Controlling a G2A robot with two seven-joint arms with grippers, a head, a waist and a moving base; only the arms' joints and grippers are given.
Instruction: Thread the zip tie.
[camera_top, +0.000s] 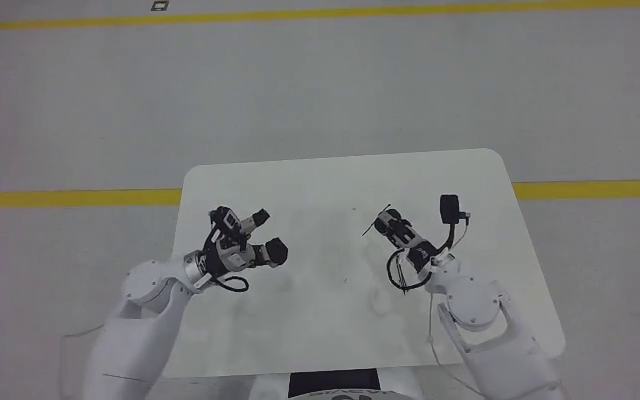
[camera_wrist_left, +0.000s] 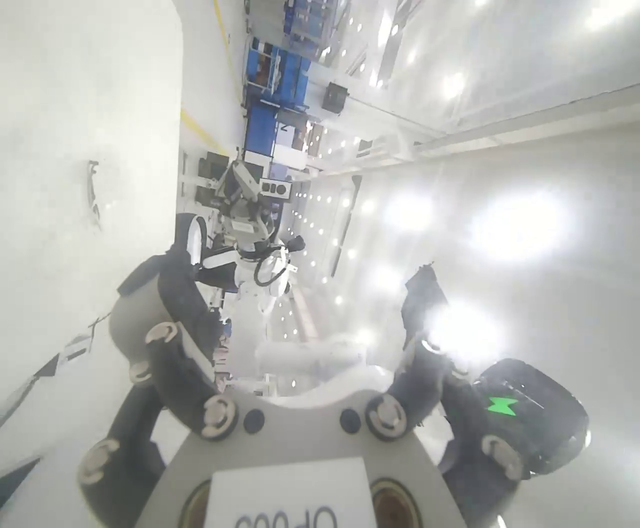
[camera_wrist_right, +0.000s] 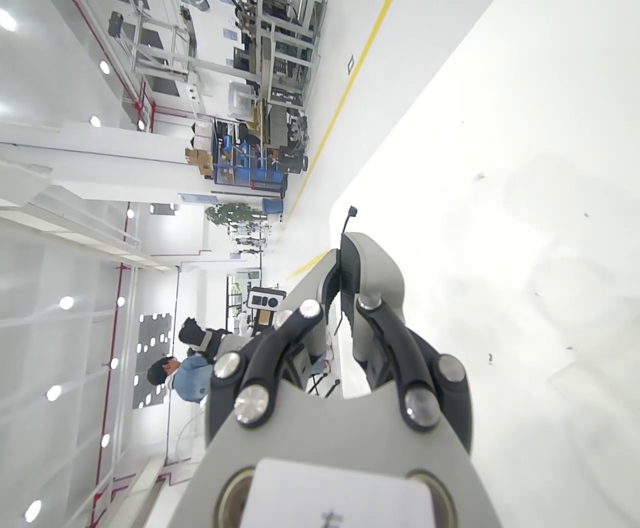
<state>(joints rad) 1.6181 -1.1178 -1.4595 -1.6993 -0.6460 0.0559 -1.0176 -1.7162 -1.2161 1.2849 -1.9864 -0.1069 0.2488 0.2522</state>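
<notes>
Right tool (camera_wrist_right: 343, 252) pinches the black zip tie (camera_wrist_right: 346, 225) tight, while left tool (camera_wrist_left: 295, 272) gapes wide, holding nothing.

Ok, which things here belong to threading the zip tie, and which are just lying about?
For the job: zip tie, clamped in the right gripper; left gripper, open and empty.
Just around: white table; dark specks on it; yellow floor line.

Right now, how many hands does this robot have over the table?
2. The left hand hangs open over the table's left part; the right hand is over the right part, shut on a thin black zip tie. None seems hidden.
</notes>
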